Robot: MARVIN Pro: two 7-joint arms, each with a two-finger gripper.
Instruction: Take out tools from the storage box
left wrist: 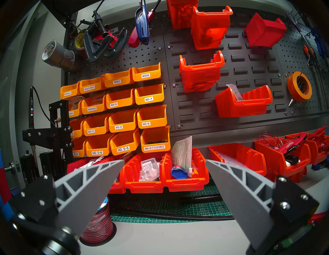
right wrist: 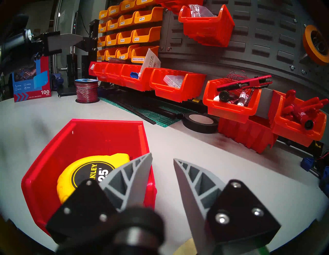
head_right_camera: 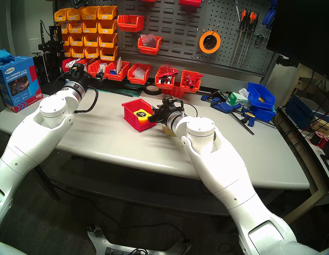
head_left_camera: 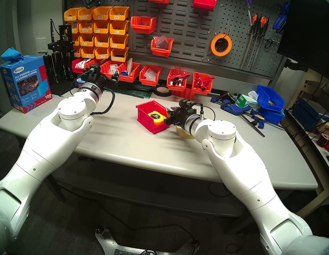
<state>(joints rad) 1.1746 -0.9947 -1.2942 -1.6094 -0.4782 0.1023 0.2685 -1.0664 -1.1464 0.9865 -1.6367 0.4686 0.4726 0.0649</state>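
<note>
1 tape measure (right wrist: 92, 175) left in red bin (right wrist: 53, 160) | masking tape (head_left_camera: 183, 132) outside | right tool (right wrist: 162, 161) narrow, empty, at the bin's rim | left tool (left wrist: 164, 164) wide, parked

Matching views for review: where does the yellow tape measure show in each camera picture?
Head left: tape measure just left of centre, inside the red bin.
Head right: centre, same bin.
Left wrist: not in view.
Right wrist: lower left, partly behind a finger.
Shared landmark: the black tape roll, absent from the left wrist view.
</note>
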